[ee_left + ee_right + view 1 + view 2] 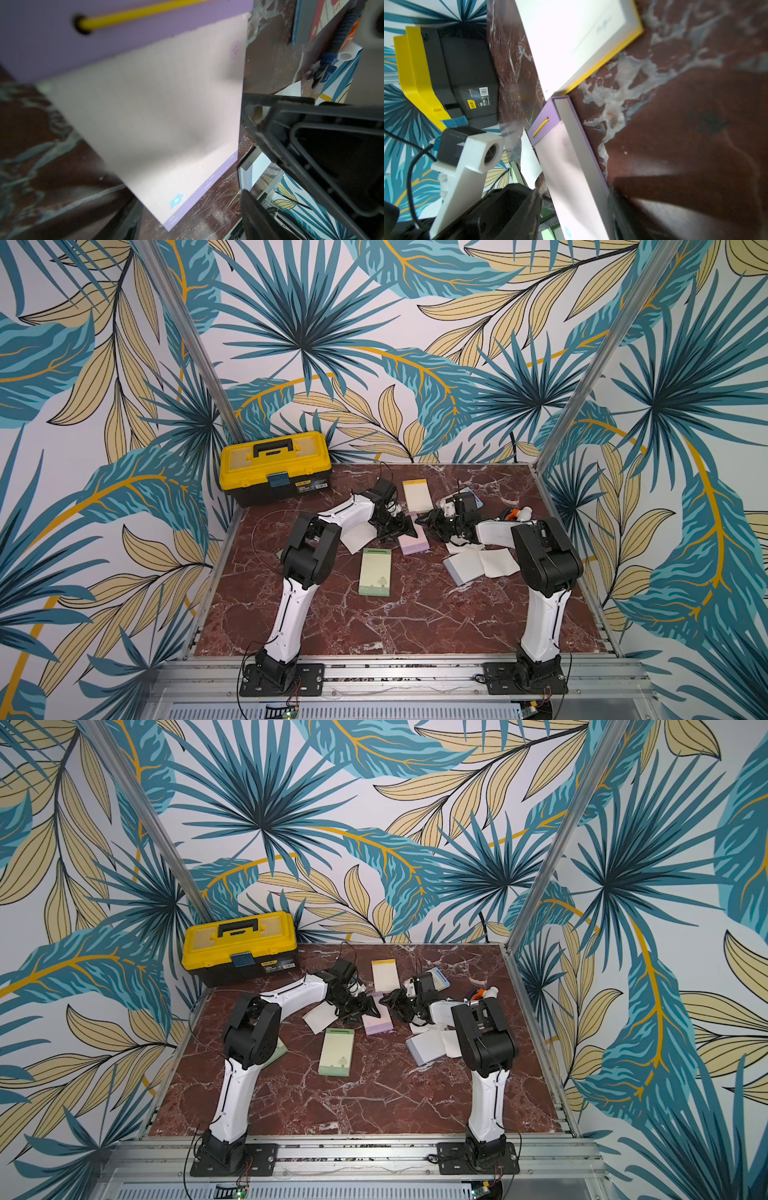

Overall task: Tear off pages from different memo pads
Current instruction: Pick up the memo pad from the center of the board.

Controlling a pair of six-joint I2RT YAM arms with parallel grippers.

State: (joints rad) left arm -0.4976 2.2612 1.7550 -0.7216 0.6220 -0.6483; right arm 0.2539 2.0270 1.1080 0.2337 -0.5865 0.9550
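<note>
Lilac memo pad (145,116) — lettering illegible

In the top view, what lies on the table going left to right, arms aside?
yellow toolbox → green memo pad → lilac memo pad → white memo pad. The cream memo pad is left out: it lines up with the lilac one.

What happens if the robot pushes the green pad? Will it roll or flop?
It would probably slide, not roll: the green pad is a flat block lying on the smooth-looking table. It looks thick, so it is likely stiff, unlike the wavy loose sheet nearby.
</note>
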